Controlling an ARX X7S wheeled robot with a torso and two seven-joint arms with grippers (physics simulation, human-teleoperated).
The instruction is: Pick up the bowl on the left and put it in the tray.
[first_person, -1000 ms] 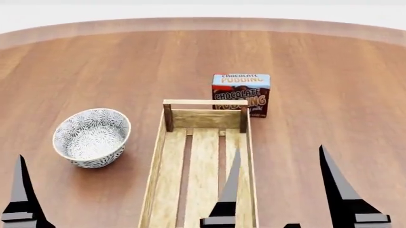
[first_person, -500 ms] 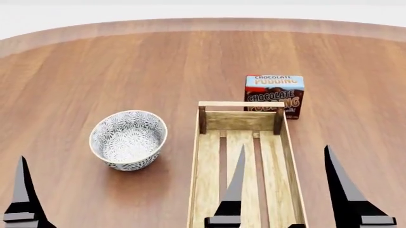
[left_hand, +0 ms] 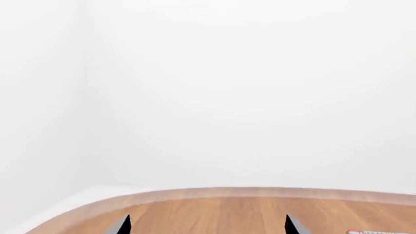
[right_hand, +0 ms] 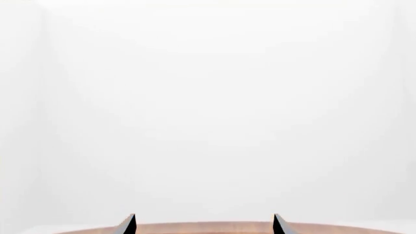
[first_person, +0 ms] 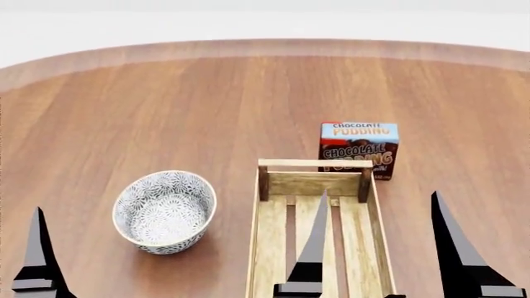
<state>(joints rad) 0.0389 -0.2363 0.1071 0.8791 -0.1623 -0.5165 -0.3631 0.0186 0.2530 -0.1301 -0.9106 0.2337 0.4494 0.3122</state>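
The tray (first_person: 319, 214) runs off the head view's lower edge, its near end unseen.

1. In the head view only dark, tapered fingertips rise from the bottom edge; no arm links or wrists show
2. The right gripper (first_person: 381, 248) shows two fingers (first_person: 313, 242), one near the middle of the bottom edge and one toward the right corner, set well apart, so its jaws stand wide with nothing between them
3. The left gripper (left_hand: 206, 225) shows just one finger (first_person: 37, 254) in the head view, at the bottom left corner
4. In the left wrist view two tips poke up with a broad gap between them, holding nothing
5. The right wrist view likewise shows two separated tips (right_hand: 128, 224), pointing level and forward
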